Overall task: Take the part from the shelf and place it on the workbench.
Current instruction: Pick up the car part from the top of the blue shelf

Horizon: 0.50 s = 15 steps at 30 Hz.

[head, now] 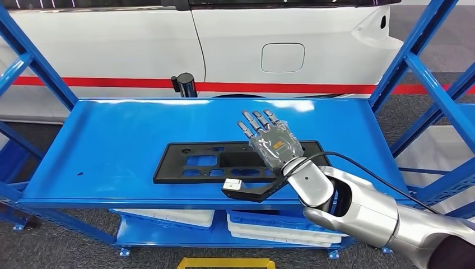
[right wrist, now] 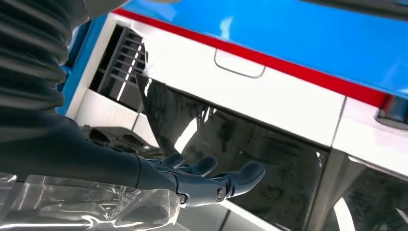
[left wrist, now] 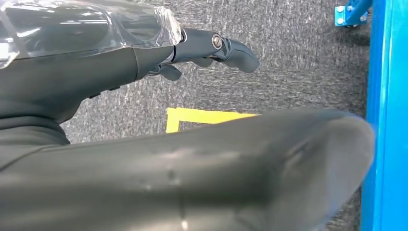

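So far: reach-and-grasp stage; nothing lifted yet.
Part: the flat black part (head: 224, 163) lies on the blue shelf (head: 112, 140), near its front edge, toward the right.
Right hand: the right hand (head: 268, 140) hovers over the part's right end, fingers spread and straight, holding nothing.
Left hand: the left hand (left wrist: 211, 50) hangs over the grey floor (left wrist: 288, 72), fingers loosely extended, holding nothing.
Next move: probably lower the right hand and close on the part's right edge.
Workbench: cannot tell where.
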{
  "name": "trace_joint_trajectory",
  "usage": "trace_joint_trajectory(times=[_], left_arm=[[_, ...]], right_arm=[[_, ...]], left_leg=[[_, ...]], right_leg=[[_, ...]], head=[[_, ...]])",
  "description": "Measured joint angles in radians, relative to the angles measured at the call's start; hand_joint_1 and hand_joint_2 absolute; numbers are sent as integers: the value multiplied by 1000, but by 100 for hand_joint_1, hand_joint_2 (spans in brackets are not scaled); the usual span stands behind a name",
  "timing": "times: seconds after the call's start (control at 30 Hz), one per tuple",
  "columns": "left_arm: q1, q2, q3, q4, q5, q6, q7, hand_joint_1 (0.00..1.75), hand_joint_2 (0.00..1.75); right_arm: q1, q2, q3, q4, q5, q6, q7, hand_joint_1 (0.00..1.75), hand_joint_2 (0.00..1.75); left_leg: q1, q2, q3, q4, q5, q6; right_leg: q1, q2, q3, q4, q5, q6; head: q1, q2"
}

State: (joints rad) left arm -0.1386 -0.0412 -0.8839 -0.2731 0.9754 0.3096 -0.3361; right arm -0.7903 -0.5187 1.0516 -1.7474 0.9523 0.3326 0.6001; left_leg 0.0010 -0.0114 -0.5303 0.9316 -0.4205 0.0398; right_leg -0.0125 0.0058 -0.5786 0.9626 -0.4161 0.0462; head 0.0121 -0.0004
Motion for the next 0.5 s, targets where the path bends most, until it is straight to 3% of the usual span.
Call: trace_joint_trajectory(times=[0.13, 0.2, 0.27, 0.3, 0.33, 0.37, 0.43, 0.5], left_arm=[[0, 0, 0, 0, 0, -2, 0, 0, 0], [0, 0, 0, 0, 0, -2, 0, 0, 0], [0, 0, 0, 0, 0, -2, 0, 0, 0], [1, -1, 0, 0, 0, -2, 0, 0, 0], [2, -1, 0, 0, 0, -2, 0, 0, 0], [3, -1, 0, 0, 0, -2, 0, 0, 0], [1, -1, 0, 0, 0, -2, 0, 0, 0], [-1, -1, 0, 0, -1, -3, -1, 0, 0]], right_arm=[[8, 3, 12, 13, -2, -7, -2, 0, 175], [9, 7, 15, 18, -4, -10, -3, 0, 175], [13, 11, 21, 23, -8, -12, -4, 0, 175], [17, 12, 24, 26, -9, -13, -4, 0, 175], [20, 13, 26, 29, -9, -13, -4, 0, 175], [22, 15, 28, 32, -10, -13, -4, 0, 175], [24, 17, 30, 36, -10, -14, -6, 0, 175], [24, 19, 31, 40, -10, -16, -7, 0, 175]], left_leg=[[2, 1, -8, 17, -17, -17], [4, 3, -52, 114, -70, -29], [6, 4, -127, 267, -130, -37], [6, 4, -153, 315, -141, -38], [6, 4, -160, 321, -132, -38], [6, 4, -144, 281, -105, -37], [5, 4, -70, 120, -34, -31], [2, 4, -20, 14, 3, -22]], right_leg=[[0, 1, 5, -14, -1, -22], [-4, 0, 9, -16, -1, -29], [-4, -1, 10, -16, -2, -32], [-4, 0, 10, -16, -3, -32], [-4, 0, 11, -16, -3, -32], [-4, 0, 12, -16, -3, -32], [-2, 1, 16, -16, -4, -30], [1, 3, 17, -15, -6, -24]], head=[[-1, 0], [-3, 0], [-5, 0], [-5, 0], [-5, 0], [-5, 0], [-5, 0], [-4, 0]])
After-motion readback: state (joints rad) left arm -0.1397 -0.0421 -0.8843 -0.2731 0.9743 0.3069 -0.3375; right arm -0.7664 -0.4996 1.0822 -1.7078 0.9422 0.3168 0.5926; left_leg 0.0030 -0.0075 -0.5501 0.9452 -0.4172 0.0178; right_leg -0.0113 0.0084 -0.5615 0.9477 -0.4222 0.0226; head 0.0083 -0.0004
